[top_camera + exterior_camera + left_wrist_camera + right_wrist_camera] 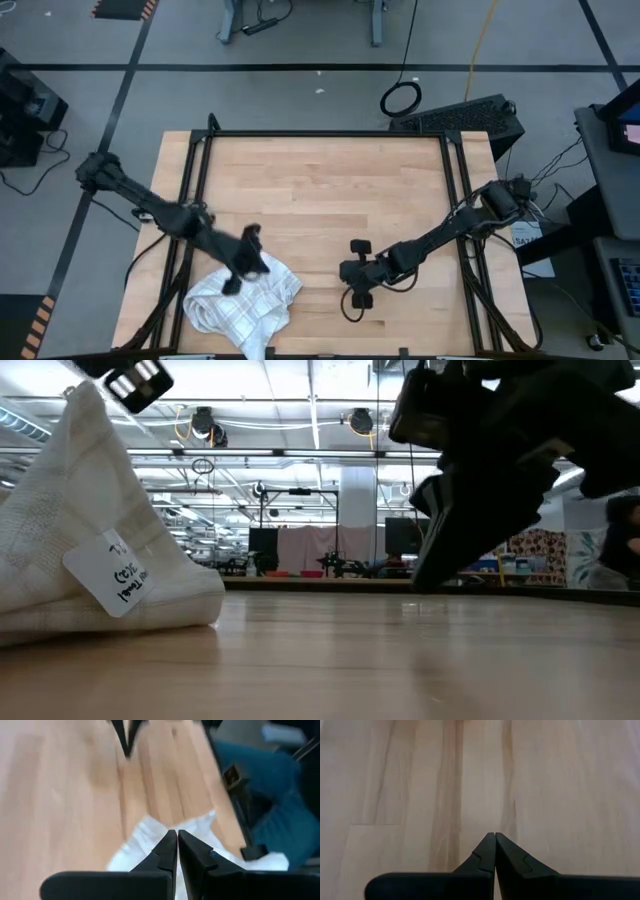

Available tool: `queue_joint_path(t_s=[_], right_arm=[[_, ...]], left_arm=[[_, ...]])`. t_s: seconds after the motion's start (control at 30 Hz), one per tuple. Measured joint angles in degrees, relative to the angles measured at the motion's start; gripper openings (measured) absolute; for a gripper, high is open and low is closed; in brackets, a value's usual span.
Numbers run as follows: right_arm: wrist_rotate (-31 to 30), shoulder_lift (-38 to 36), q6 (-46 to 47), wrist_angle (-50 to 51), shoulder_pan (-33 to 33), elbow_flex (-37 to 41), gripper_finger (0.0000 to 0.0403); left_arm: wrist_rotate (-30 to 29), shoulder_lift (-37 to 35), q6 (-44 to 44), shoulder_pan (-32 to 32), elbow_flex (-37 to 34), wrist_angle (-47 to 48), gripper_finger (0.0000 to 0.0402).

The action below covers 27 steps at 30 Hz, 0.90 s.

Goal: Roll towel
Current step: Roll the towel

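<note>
Near the front edge of the counter (320, 180), left of its middle, the towel (245, 305) lies in a loose, bunched heap; its white cloth with thin grey check lines shows several folds, and one corner reaches the counter's front rim. From the low view the towel (70, 550) rises to a peak, and a white label (108, 573) with handwriting hangs from its side, the writing too small to read.

Left claw (243, 262): positioned over the far edge of the towel, at the end of an arm that reaches in from the counter's left side. Its fingers (167, 851) stand pressed together, tips meeting. In the left wrist view white cloth sits directly behind those tips, and the low view shows the towel rising to a peak beneath dark hardware; whether the claw holds or touches any of the towel cannot be made out.

Right claw (358, 272): positioned to the right of the towel, well apart from it, low over bare wood. Its fingers (487, 851) are fully closed, tip against tip, with nothing between them; only bare counter boards show beyond them in the right wrist view. The right arm reaches in from the counter's right side.
</note>
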State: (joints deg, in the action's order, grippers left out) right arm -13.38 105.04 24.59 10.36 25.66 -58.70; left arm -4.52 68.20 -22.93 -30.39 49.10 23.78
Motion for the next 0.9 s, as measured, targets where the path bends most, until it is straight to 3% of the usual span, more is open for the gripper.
queue_joint_path(t_s=[0.17, 0.47, 0.63, 0.77, 0.9], right_arm=[[-0.34, -0.03, -0.20, -1.35, -0.08, 0.00, 0.0000], [-0.32, -0.16, -3.85, -5.16, -0.16, 0.00, 0.0000], [-0.33, -0.16, -4.29, -5.62, -0.21, 0.00, 0.0000], [-0.34, -0.16, -4.29, -5.77, -0.21, 0.00, 0.0000], [-0.32, -0.16, -4.28, -5.78, -0.21, 0.00, 0.0000]], left_arm=[[-4.27, 9.46, -4.34, -5.44, 0.00, -7.06, 0.0048], [-7.09, 19.49, -13.72, -8.68, 0.02, -11.82, 0.0201], [-6.60, 23.17, -14.21, -10.77, 0.09, -13.24, 0.0258], [-4.02, 26.83, -14.06, -11.44, 0.09, -12.40, 0.0260], [-0.89, 30.06, -12.58, -11.48, 0.09, -13.01, 0.0191]])
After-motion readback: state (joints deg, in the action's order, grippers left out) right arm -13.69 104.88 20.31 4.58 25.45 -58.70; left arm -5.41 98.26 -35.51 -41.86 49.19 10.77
